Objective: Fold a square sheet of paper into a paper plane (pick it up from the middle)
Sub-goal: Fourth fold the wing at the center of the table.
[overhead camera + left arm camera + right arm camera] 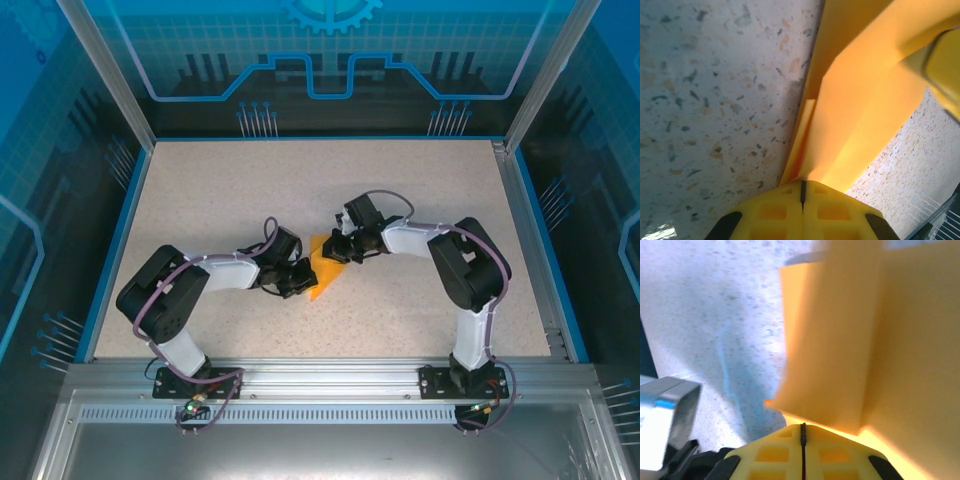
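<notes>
Item: sheet of paper (325,270), bright orange, already creased into an angular wedge. It sits mid-tabletop (250,190), between the two hands.

Left hand (297,280): at the sheet's near-left side, fingers pressed together on the paper. Seen from its wrist, the sheet of paper (865,115) runs straight out of the left hand (802,189), with a narrow folded strip alongside.

Right hand (340,248): at the sheet's far-right side, likewise closed. From its wrist, the sheet of paper (840,340) stands up just beyond the right hand (803,432) but is not nipped there.

Purpose, as I read it: the left hand pinches the thin sheet to anchor it while the other sets or swings a fold.

Not made out: how many folds the sheet carries.

Yellowish block (942,65): blurred, far right of the left wrist view. Unidentified, possibly the other hand.

Silver boxy piece (667,410): cut off at the left of the right wrist view. Unidentified.
</notes>
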Controlling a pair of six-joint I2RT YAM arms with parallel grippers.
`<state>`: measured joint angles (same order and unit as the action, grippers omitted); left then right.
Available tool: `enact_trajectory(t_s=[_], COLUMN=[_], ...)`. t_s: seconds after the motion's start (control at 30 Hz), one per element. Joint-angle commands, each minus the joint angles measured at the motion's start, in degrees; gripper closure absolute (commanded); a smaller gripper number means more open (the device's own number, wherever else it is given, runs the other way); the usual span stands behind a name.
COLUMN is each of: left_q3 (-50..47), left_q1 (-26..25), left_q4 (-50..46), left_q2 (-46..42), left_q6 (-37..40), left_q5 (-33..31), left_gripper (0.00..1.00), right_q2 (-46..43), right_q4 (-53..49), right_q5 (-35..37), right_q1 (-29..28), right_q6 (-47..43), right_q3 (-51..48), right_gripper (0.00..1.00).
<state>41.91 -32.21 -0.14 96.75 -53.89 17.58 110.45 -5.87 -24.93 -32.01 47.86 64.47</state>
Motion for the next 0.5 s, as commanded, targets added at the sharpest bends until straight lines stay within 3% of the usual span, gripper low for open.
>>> enact_trajectory(t_s=[0.0,0.23,0.47], left_q3=[-2.89,-2.66,-3.25], left_q1=[-0.36,-0.33,-0.32], left_q4=[-10.57,-10.85,-10.68], left_q2=[5.50,5.76,6.04], left_q6=[1.05,1.04,1.15], left_q5=[-6.59,-6.52,-6.70], left_gripper=[1.00,1.00,1.00], right_q2=[-1.08,1.96,5.28], right_q4=[0.63,2.17,3.22], right_q5=[-1.70,-1.23,2.11], right_q1=[-1.13,-3.65,-2.67], right_q6=[-2.07,-1.32,-0.74], right_q3=[0.09,-0.59,-0.79], right_gripper=[0.96,0.97,0.97])
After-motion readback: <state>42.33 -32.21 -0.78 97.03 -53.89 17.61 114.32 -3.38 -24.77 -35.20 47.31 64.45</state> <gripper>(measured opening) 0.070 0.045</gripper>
